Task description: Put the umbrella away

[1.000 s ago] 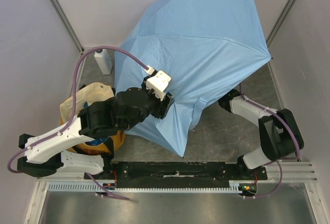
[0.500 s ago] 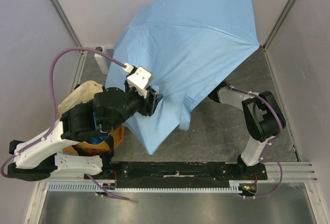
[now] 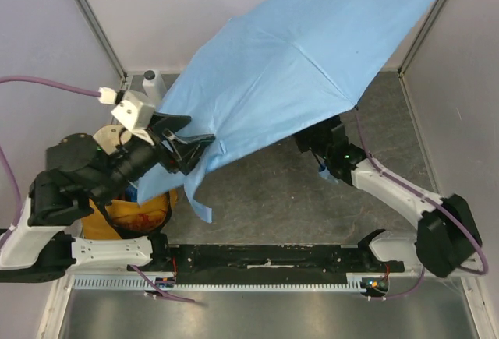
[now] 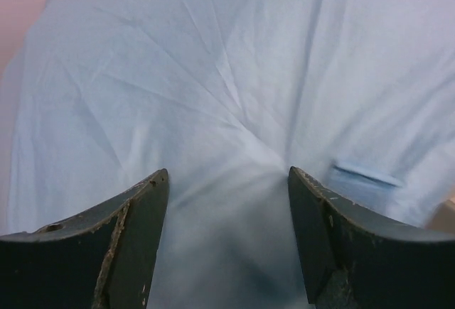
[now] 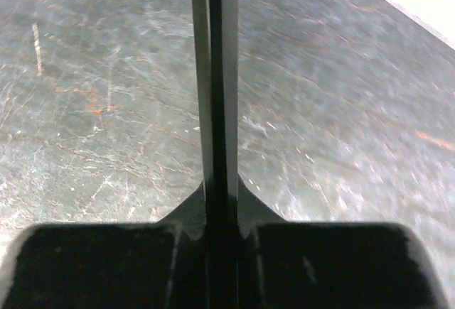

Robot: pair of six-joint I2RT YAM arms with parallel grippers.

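far left: yellow tote on the table, mostly hidden under the left arm. white bottle upright in the back left corner, just beside the canopy edge. left gripper: jaws apart, nothing clamped, pointed at the lower left rim of the canopy. its wrist view shows blue fabric filling the space ahead of the fingers; contact with them cannot be confirmed. umbrella: open, canopy tilted, spanning from near the tote up to the back right corner, one low corner hanging close to the table at front left. a small strap shows on the fabric. shaft partly hidden beneath the canopy. right gripper: under the canopy's front right edge, fingers closed. dark umbrella shaft visible between them, scratched table beyond. contact with the umbrella cannot be told from above.
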